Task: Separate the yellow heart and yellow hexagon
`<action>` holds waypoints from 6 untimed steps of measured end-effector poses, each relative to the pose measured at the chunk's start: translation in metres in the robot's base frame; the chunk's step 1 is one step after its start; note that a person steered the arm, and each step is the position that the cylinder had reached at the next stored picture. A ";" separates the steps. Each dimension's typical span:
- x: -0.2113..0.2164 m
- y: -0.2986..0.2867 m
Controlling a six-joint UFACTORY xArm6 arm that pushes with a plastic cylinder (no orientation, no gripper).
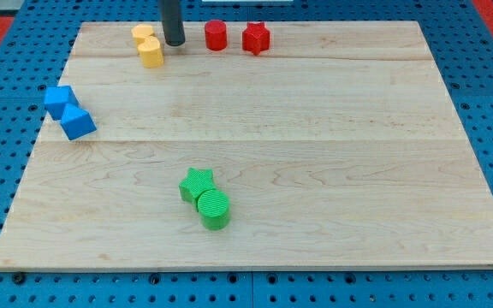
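At the top left of the wooden surface [332, 154], my tip [175, 43] stands just right of the yellow heart [143, 35] and yellow hexagon [151, 54], which touch, heart below. I carry no gripper and hold nothing. The split looks not yet begun; next I judge I must wedge between them. No writing or labels show

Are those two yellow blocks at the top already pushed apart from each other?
No: the yellow heart and yellow hexagon sit touching, with my tip just to the view's right of them.
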State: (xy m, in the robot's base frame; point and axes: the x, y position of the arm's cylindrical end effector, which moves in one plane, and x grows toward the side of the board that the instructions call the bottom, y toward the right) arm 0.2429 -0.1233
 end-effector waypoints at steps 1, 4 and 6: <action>0.026 -0.006; 0.097 -0.086; 0.080 -0.127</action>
